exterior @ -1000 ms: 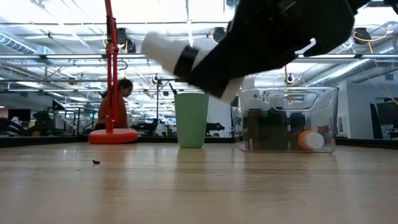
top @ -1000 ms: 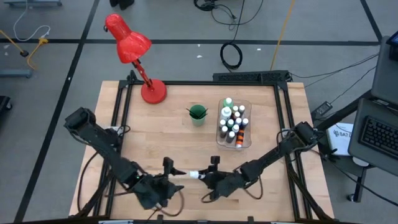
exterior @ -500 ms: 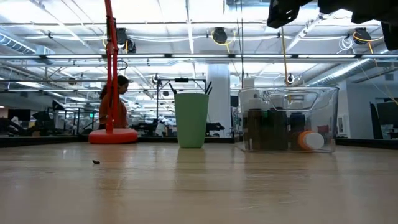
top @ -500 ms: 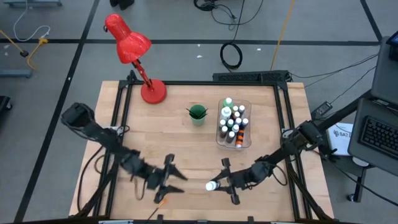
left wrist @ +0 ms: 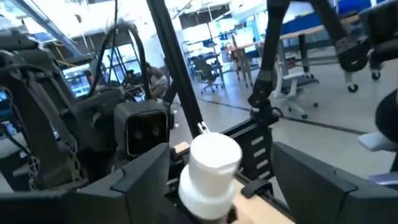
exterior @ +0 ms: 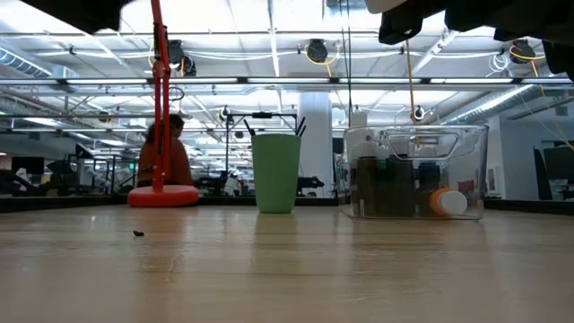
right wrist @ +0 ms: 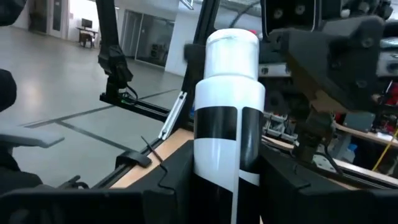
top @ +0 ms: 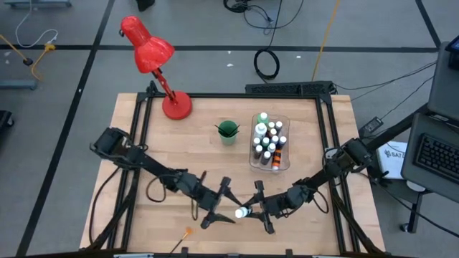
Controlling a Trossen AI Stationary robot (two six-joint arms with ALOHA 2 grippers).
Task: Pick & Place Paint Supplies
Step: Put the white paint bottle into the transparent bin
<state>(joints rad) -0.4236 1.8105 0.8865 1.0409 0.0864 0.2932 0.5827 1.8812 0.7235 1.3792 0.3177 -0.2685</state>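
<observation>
**Bottle held between my two grippers**

My left gripper (top: 224, 203) hangs over the table's near middle, fingers spread wide around the bottle's cap end. At its 3 o'clock, my right gripper (top: 256, 208) pinches the white black-banded bottle (top: 242, 213). Toward 12 o'clock stand the green cup (top: 228, 131) and the clear bin (top: 286, 162) of small bottles.

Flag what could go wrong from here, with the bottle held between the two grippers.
The right gripper holds the white bottle in mid-air; releasing early would drop it onto the table. The left gripper is open around its cap and close to the right gripper, so they could collide. The clear bin looks crowded with bottles, so placing could knock others.
</observation>
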